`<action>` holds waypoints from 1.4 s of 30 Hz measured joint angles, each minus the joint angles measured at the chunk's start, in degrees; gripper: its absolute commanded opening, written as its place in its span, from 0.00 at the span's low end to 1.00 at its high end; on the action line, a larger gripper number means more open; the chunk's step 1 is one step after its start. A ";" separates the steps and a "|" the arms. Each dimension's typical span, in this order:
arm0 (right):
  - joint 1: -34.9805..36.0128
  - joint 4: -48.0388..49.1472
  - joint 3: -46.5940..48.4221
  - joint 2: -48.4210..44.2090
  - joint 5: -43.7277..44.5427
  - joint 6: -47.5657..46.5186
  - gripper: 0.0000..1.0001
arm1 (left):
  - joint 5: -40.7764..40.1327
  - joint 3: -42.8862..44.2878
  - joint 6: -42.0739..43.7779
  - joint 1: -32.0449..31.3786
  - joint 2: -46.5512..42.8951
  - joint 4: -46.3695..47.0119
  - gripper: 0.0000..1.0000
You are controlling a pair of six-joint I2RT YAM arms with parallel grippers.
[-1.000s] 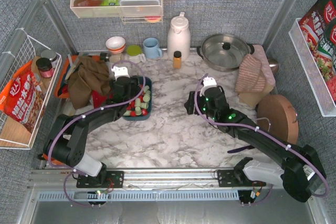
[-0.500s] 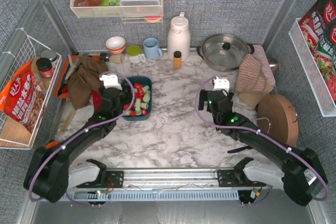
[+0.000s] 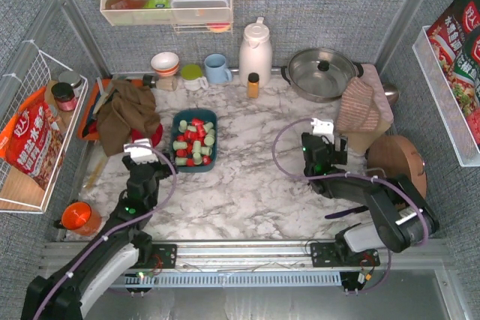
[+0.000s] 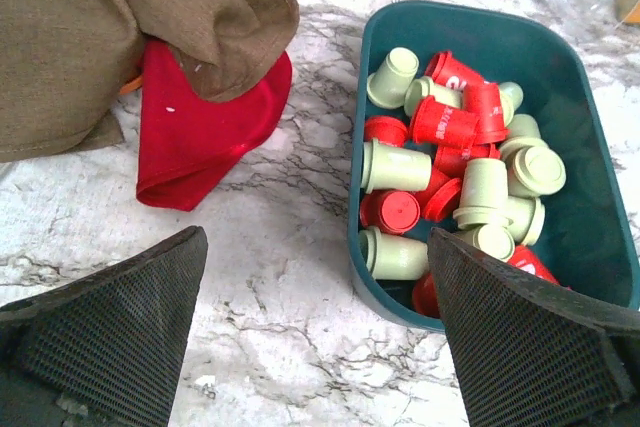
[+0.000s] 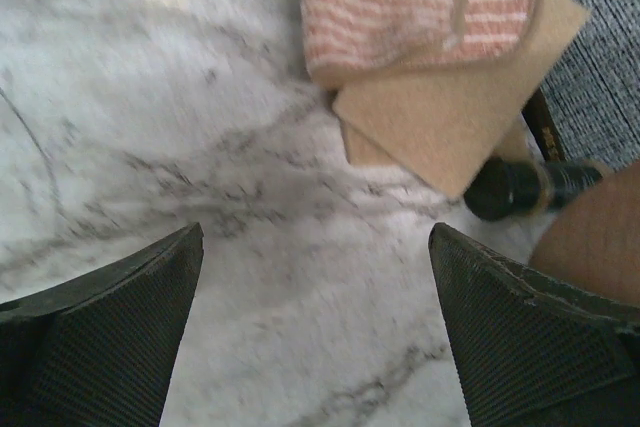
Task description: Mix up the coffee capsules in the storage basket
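The marble worktop (image 3: 247, 192) is filling most of the top view. The left claw (image 4: 316, 247) is hanging low over bare marble, lower left of centre in that view. Its fingers (image 4: 110, 327) are standing wide apart and gripping nothing. In its own camera only the two dark tips are showing, the rest being cut off by the bottom edge. The right claw (image 5: 316, 237) is hovering right of centre, likewise spread wide and empty, and its view is coming out blurred.

A brown cloth (image 4: 130, 27) is lying crumpled at the upper left of the left wrist view, running off the frame and covering part of a red cloth (image 4: 205, 132). In the right wrist view a striped cloth (image 5: 420, 7) is resting on a tan pad (image 5: 450, 117). A dark rod-like thing (image 5: 510, 187) is poking out from under the pad, too blurred to name. A brown surface (image 5: 600, 237) is being cropped by the right edge.

The storage basket (image 4: 600, 197) is sitting on the worktop just right of the red cloth, with a strip of marble between them, above and to the right of the left claw. Its near right corner is hiding behind the claw's right finger, and its right wall is running to the frame's edge. The coffee capsules (image 4: 395, 167) are lying inside it, red and pale green jumbled together. Some are standing upright and some are tipped over, the lower ones being half buried.
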 measured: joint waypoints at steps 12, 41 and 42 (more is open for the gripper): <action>-6.60 12.61 -3.04 7.43 -3.34 -3.19 0.99 | -3.50 -5.38 0.24 0.00 -10.01 3.96 0.99; -18.12 13.77 -1.18 7.85 -32.46 2.25 0.99 | -17.55 -3.74 16.57 1.38 31.85 29.86 1.00; -18.08 13.77 -1.18 7.87 -32.46 2.25 0.99 | -18.40 -4.55 19.58 1.05 35.15 31.21 1.00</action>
